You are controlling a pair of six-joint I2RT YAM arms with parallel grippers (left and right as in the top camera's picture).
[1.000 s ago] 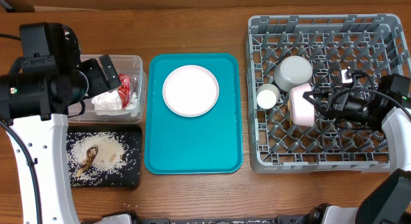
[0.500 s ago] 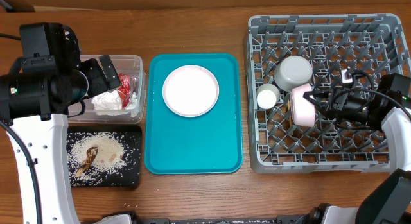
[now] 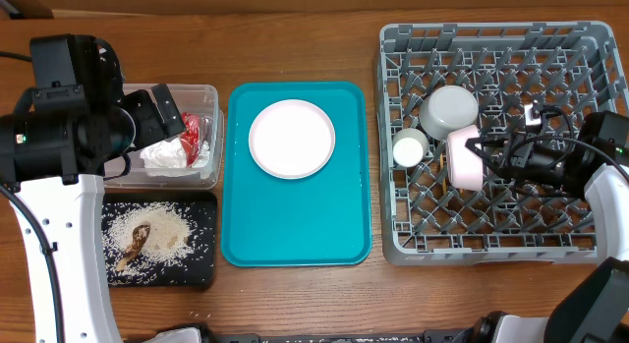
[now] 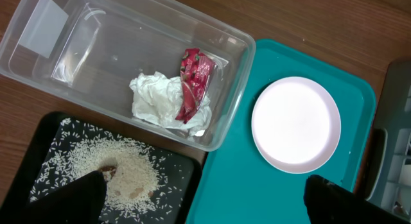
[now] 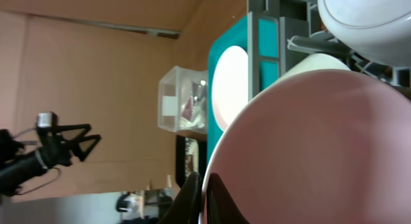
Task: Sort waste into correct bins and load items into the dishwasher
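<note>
The grey dish rack (image 3: pixel 491 235) fills the right end of the table, and almost all that differs from a second ago is inside it: the pink bowl (image 3: pixel 464 158), near the rack's left edge, now stands a little more on its edge and a bit further right. The right gripper (image 3: pixel 494 154) is clamped on this bowl's rim and has shifted slightly with it. The teal tray (image 3: pixel 295 225) lies in the middle of the table, unchanged. The left gripper (image 4: pixel 204 179) hangs with its fingers wide apart and holds nothing, above the left end of the table, as before. Under it, the clear tub (image 4: pixel 64 51) sits toward the far left corner and the black tray (image 3: pixel 197 269) toward the near left corner. The round plate (image 3: pixel 291 138) rests on the far half of the teal tray. In the rack, the grey-green bowl (image 3: pixel 450 109) lies just behind the pink one, and the small white cup (image 3: pixel 409 146) stands to its left. The rice (image 3: pixel 162 230) with brown scraps (image 3: pixel 133 240) is spread on the black tray. The crumpled napkin (image 4: pixel 157 99) lies in the tub with the red wrapper (image 4: pixel 192 83) partly on it. The wrapper's print is too small to read, and a pale patch (image 4: pixel 45 31) on the tub shows no letters I can make out.
</note>
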